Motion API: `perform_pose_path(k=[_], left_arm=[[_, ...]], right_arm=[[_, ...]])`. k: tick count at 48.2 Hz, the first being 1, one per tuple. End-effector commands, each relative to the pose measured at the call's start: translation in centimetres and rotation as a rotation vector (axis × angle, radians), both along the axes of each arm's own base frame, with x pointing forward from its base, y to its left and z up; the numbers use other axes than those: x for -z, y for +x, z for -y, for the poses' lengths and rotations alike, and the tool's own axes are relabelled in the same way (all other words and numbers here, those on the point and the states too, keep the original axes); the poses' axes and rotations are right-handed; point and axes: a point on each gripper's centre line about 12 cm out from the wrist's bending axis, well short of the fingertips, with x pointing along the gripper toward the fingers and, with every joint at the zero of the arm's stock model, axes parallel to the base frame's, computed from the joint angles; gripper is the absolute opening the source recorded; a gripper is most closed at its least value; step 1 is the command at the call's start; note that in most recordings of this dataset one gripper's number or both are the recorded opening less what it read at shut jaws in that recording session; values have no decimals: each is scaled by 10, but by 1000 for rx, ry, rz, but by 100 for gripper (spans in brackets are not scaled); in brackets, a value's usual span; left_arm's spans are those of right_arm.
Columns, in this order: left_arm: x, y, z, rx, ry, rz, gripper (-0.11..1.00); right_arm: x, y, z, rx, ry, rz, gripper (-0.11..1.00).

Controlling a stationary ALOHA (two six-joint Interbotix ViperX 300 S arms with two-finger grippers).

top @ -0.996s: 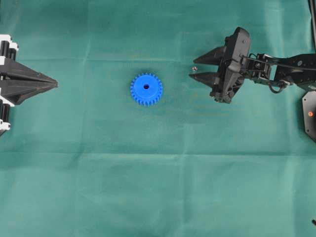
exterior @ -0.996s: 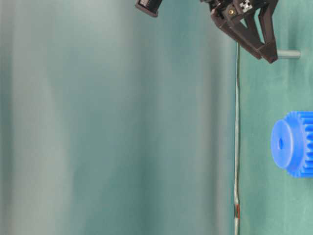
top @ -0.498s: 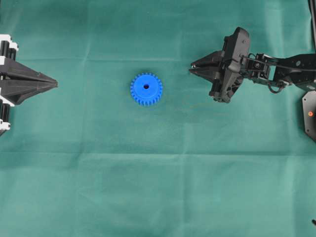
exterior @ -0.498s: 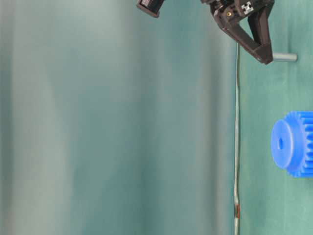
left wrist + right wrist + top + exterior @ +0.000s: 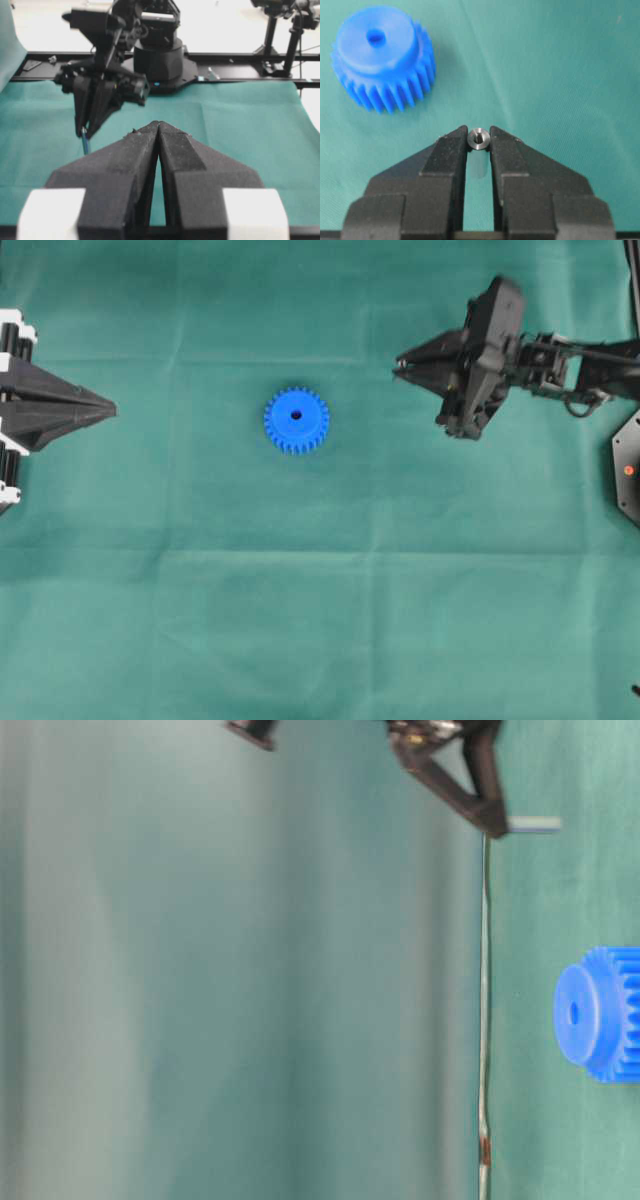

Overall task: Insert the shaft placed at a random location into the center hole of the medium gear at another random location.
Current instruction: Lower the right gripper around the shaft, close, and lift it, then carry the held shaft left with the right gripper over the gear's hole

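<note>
The blue medium gear [image 5: 296, 420] lies flat on the green cloth, its dark center hole [image 5: 296, 415] facing up. It also shows in the right wrist view [image 5: 382, 57] with its hole [image 5: 375, 36], and in the table-level view [image 5: 595, 1013]. My right gripper [image 5: 400, 368] is shut on the silvery shaft [image 5: 478, 138], which stands upright between the fingertips. The shaft [image 5: 535, 823] hangs clear of the cloth, to the right of the gear in the overhead view. My left gripper [image 5: 110, 410] is shut and empty at the far left edge, well away from the gear.
The green cloth [image 5: 330, 600] covers the whole table. The right arm's black base plate [image 5: 628, 468] sits at the right edge. In the left wrist view the right gripper [image 5: 85, 131] hangs over the cloth ahead of the left gripper [image 5: 159, 124].
My right gripper closed on the shaft, then lifted it off the cloth and drew back slightly up and right in the overhead view. The gear and the left gripper have not moved.
</note>
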Motion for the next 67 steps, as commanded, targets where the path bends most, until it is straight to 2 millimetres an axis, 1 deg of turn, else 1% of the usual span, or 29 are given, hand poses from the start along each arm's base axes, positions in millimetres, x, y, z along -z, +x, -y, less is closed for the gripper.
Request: perform_pose_path(k=[1,9,15,33,40,49,67], left_arm=[[-8,2,0,1,1,21,0],[-9,1,0,2,1,25,0],[-9,1,0,2,1,25,0],[-9,1,0,2,0,25,0],[-9,1,0,2,-3,25,0],[-9,2,0,1,-5,23,0],[-10,2,0,1,-6,26,0]], right_arm=[[-28,2,2,7,-9,52,14],[-53,-2,1,10,-11,85,14],[-65,-4,0,8,-14,90,14],[-64,-4,0,8,-11,82,14],[-65,-1,-2,3,-9,95,14],[-61,16,-7,-20,4,84,14],[-62,73,-17,-84,7,84,14]])
